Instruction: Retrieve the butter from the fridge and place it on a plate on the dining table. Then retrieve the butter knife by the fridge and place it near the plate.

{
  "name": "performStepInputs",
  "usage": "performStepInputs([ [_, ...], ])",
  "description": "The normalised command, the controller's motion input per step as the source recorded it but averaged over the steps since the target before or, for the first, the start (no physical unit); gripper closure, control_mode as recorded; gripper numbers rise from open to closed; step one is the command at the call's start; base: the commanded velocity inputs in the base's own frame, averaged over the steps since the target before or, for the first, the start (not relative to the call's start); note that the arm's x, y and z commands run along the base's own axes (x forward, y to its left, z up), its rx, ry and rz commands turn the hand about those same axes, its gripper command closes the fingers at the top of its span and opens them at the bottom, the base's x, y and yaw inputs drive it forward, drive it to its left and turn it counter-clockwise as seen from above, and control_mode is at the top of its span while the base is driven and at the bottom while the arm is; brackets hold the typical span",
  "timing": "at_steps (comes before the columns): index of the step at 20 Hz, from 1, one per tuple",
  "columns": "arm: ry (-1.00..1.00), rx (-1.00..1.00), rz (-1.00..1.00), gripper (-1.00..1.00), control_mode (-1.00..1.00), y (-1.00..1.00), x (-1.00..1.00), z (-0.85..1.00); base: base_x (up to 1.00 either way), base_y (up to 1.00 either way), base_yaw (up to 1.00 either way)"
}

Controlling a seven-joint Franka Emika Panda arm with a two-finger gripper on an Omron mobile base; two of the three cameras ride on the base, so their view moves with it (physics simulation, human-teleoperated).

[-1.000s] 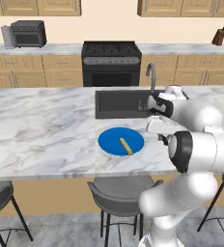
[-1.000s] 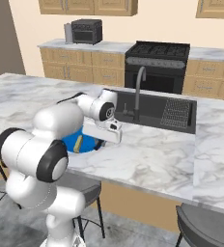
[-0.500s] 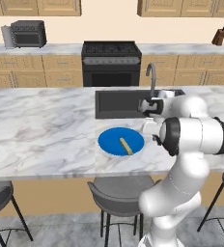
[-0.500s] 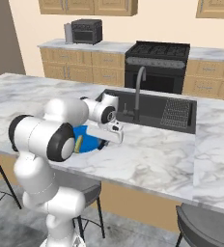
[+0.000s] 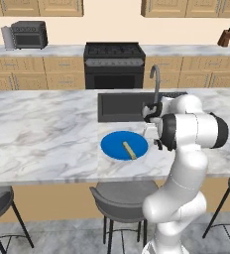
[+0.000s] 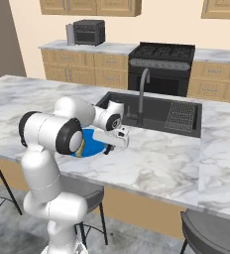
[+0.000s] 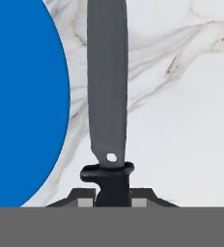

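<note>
A rendered home kitchen. A long marble-topped island (image 5: pixel 42 134) runs across the middle, with a dark sink (image 5: pixel 122 105) and curved faucet (image 5: pixel 155 79) set into it at about 12 o'clock from a blue plate (image 5: pixel 114 145). Grey stools (image 5: pixel 119 198) stand along the island's near side at 6 o'clock. Against the far wall, a black stove (image 5: pixel 114 64) sits between tan wooden cabinets (image 5: pixel 35 72) under a marble counter. A toaster oven (image 5: pixel 29 34) rests on that counter at 10 o'clock, and a knife block (image 5: pixel 226 35) at 2 o'clock. More wooden cabinets (image 5: pixel 37 7) hang above.
</note>
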Motion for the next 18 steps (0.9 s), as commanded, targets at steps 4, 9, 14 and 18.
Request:
performStepInputs([
  [4, -0.08, 0.0, 0.0, 1.0, -1.0, -0.15, 0.06, -0.2, 0.0, 0.0, 0.0],
  [9, -0.07, 0.0, 0.0, 1.0, -1.0, 0.0, 0.22, -0.18, 0.0, 0.0, 0.0],
  [14, -0.08, 0.0, 0.0, -1.0, -1.0, 0.0, 0.08, -0.13, 0.0, 0.0, 0.0],
  [18, -0.07, 0.0, 0.0, -1.0, -1.0, 0.0, 0.0, 0.11, 0.0, 0.0, 0.0],
])
